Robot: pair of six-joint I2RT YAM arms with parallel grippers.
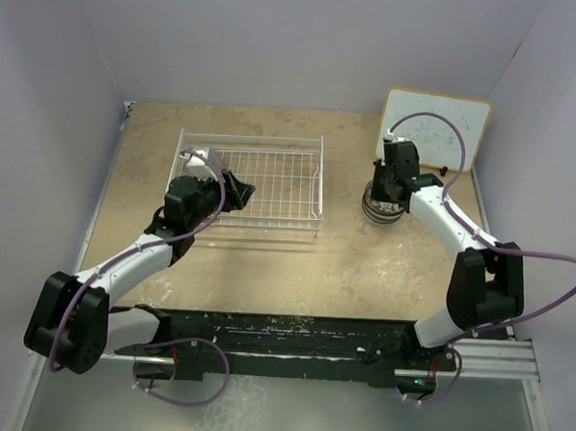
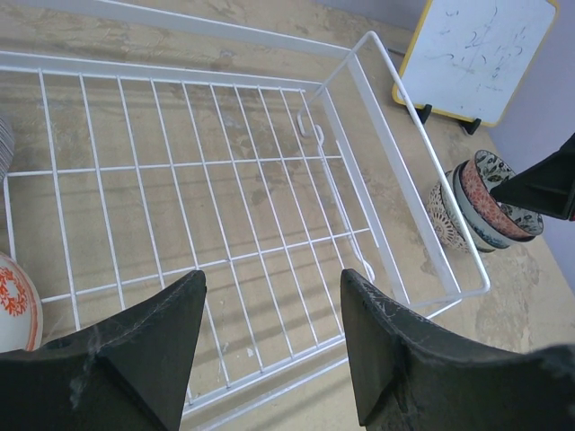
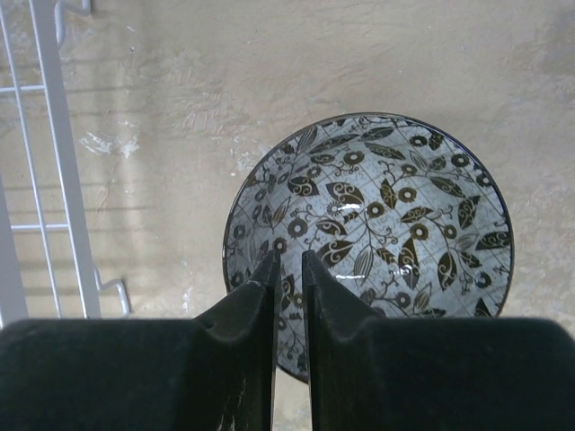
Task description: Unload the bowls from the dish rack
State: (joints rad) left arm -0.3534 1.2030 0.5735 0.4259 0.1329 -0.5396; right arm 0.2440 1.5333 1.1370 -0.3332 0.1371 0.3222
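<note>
The white wire dish rack sits left of centre. An orange-and-white bowl lies at its left end, with the edge of another bowl behind it. My left gripper is open and empty over the rack's near left part. A stack of patterned bowls stands on the table right of the rack. My right gripper hovers over the top grey-patterned bowl, jaws almost closed with nothing between them.
A white board with a yellow frame leans at the back right, just behind the bowl stack. The rack's right wall is close to the left of the stack. Grey walls enclose the table.
</note>
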